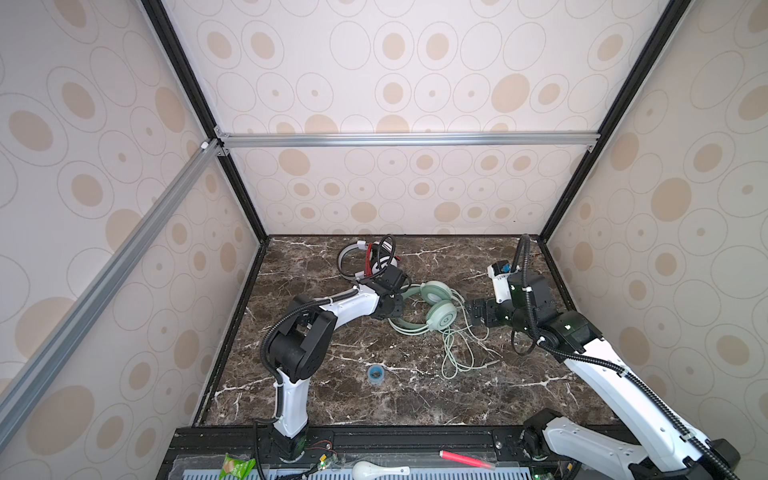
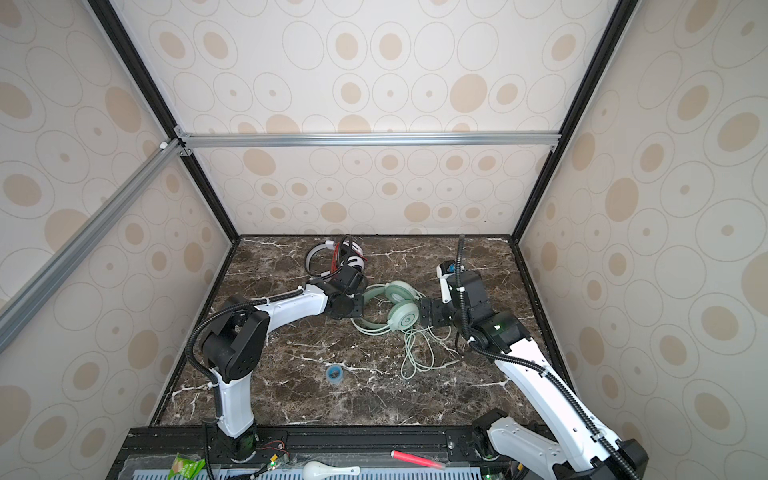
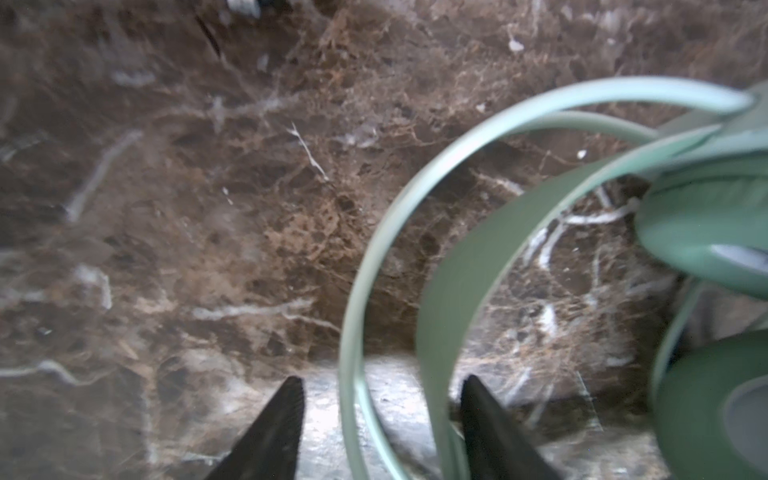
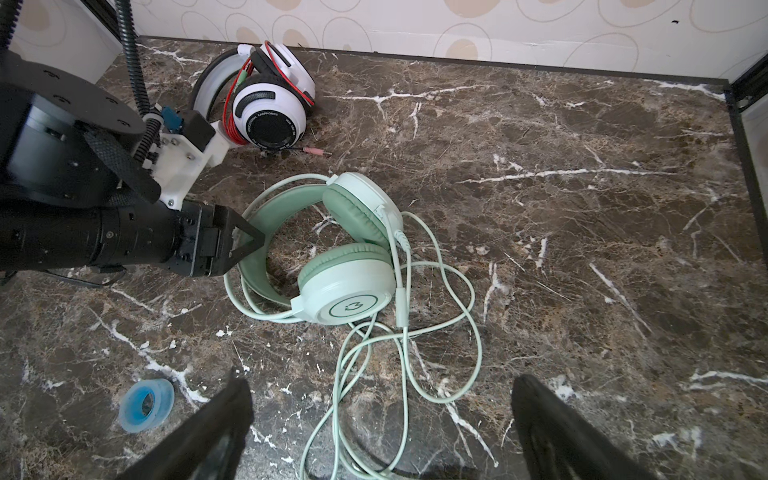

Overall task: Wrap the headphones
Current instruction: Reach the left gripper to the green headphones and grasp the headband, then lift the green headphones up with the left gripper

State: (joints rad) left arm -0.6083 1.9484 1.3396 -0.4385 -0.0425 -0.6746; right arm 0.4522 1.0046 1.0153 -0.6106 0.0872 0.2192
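Note:
The pale mint-green headphones (image 1: 440,307) (image 2: 401,307) (image 4: 349,286) lie mid-table with the earcups stacked. Their loose cord (image 1: 457,353) (image 4: 415,332) is tangled toward the front. My left gripper (image 3: 384,382) (image 1: 395,309) is open, with the mint headband (image 3: 457,270) passing between its jaws, close to one finger. My right gripper (image 4: 384,382) (image 1: 469,313) stands wide open just right of the earcups, above the cord loops and holding nothing. The white-and-black headphones (image 1: 380,259) (image 4: 270,104), with a red cord wound round them, rest near the back wall.
A small blue tape roll (image 1: 375,372) (image 4: 146,405) lies toward the front of the marble table (image 1: 519,399). Patterned walls close in three sides. On the front rail lie a red pen (image 1: 465,459), a white spoon (image 1: 380,470) and a green packet (image 1: 237,467).

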